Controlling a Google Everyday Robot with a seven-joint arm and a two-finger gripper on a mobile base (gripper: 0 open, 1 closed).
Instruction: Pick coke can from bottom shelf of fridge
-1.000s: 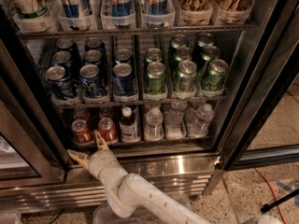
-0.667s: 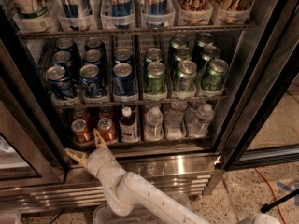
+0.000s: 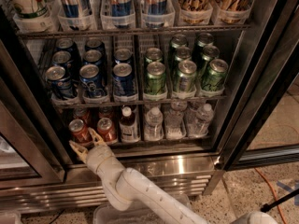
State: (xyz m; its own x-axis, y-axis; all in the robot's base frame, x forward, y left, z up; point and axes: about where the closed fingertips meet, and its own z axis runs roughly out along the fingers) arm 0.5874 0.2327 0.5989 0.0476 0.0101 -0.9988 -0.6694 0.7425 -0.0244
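Note:
Two red coke cans stand at the left front of the bottom shelf (image 3: 140, 145) of the open fridge (image 3: 154, 167): one (image 3: 79, 130) at the far left, one (image 3: 106, 129) just to its right. More red cans show dimly behind them. My gripper (image 3: 87, 141) is low at the shelf's front edge, right below and between the two cans. Its two cream fingers are spread open; the left fingertip (image 3: 74, 146) points left of the far-left can, the right fingertip (image 3: 95, 135) lies between the cans. It holds nothing.
A dark bottle (image 3: 128, 124) and several clear water bottles (image 3: 154, 123) fill the bottom shelf to the right. The rack above holds blue cans (image 3: 91, 80) and green cans (image 3: 182, 75). The glass door (image 3: 273, 78) stands open at right; the steel sill runs below.
The gripper has stayed at the shelf's front edge under the red cans, shifting only slightly. The far-left can has moved slightly left.

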